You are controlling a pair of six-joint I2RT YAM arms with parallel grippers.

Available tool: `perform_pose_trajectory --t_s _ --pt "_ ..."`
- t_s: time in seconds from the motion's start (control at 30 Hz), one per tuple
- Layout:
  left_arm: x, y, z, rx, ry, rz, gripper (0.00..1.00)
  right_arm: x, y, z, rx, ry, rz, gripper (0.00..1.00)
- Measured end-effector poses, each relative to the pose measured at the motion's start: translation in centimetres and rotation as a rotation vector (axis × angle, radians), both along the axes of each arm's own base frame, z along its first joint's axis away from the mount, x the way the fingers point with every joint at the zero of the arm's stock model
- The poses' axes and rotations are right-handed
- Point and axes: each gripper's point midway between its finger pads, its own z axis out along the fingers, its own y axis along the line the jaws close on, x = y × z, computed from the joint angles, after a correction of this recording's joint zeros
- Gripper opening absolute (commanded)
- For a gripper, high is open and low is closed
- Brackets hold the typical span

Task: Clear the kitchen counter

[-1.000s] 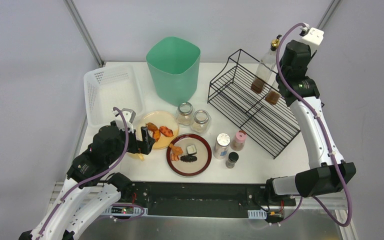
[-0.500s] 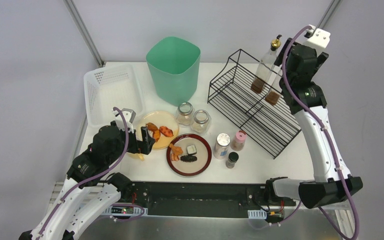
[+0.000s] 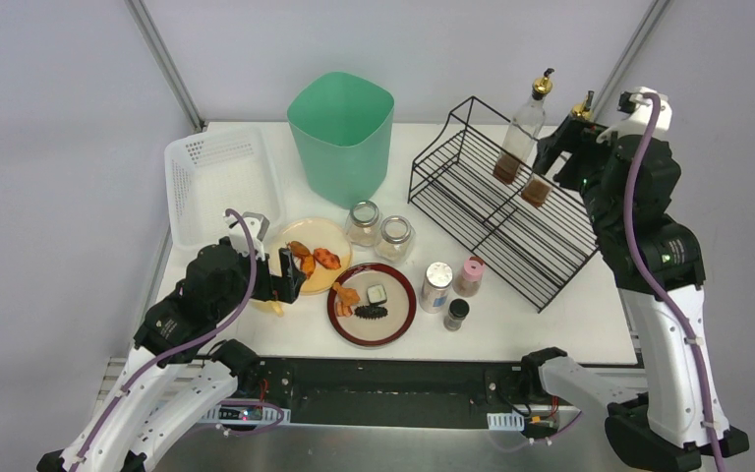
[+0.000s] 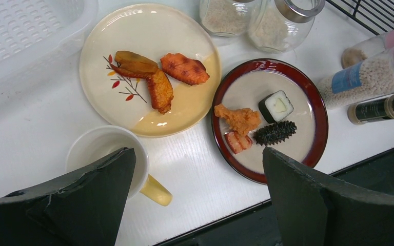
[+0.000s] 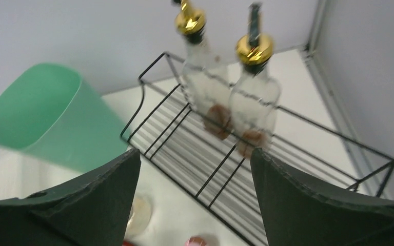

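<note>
The white kitchen counter (image 3: 570, 315) holds a cream plate (image 4: 149, 66) with fried pieces, a red-rimmed plate (image 4: 269, 118) with food bits, and a white mug (image 4: 107, 154) with a yellow handle. My left gripper (image 4: 197, 151) hangs open above the bare strip between mug and red plate, holding nothing. Two gold-capped glass bottles (image 5: 205, 77) (image 5: 255, 97) stand upright in the black wire rack (image 3: 496, 206). My right gripper (image 5: 195, 151) is open, drawn back from them, empty; in the top view it (image 3: 555, 157) sits at the rack's right end.
A green bin (image 3: 341, 133) stands at the back middle, with a white perforated basket (image 3: 218, 182) to its left. Two glass jars (image 3: 363, 223) (image 3: 395, 237) sit behind the red plate. Three spice shakers (image 3: 436, 285) (image 3: 470, 275) (image 3: 456, 314) stand in front of the rack.
My right gripper has opened and pulled back toward the front, leaving the second bottle standing in the rack. The left arm has stayed still.
</note>
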Motion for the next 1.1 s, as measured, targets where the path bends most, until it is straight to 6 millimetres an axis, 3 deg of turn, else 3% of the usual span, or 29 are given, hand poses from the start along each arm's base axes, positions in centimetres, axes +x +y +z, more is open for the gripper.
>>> perform_pose_trajectory --t_s 0.07,0.23,0.33,0.63,0.8,1.1 --pt "0.0 0.0 0.0 0.001 0.002 0.000 1.00 -0.9 1.6 -1.3 0.027 0.043 0.085 0.82" --pt "0.1 0.0 -0.1 0.005 0.006 0.000 1.00 -3.5 6.2 -7.2 0.071 0.227 0.320 0.89" --pt "0.1 0.0 -0.2 0.008 0.010 0.000 1.00 -4.5 8.1 -9.9 0.085 0.319 0.408 0.96" --pt "0.2 -0.1 -0.5 0.015 0.020 0.002 1.00 -7.8 12.3 -17.6 0.063 0.540 0.576 0.97" --pt "0.2 -0.1 -0.5 0.016 0.020 0.003 1.00 -8.7 14.1 -19.9 -0.013 0.601 0.605 0.98" --pt "0.3 0.1 -0.5 0.019 0.019 0.009 1.00 -8.6 16.6 -23.9 -0.173 0.694 0.581 0.98"
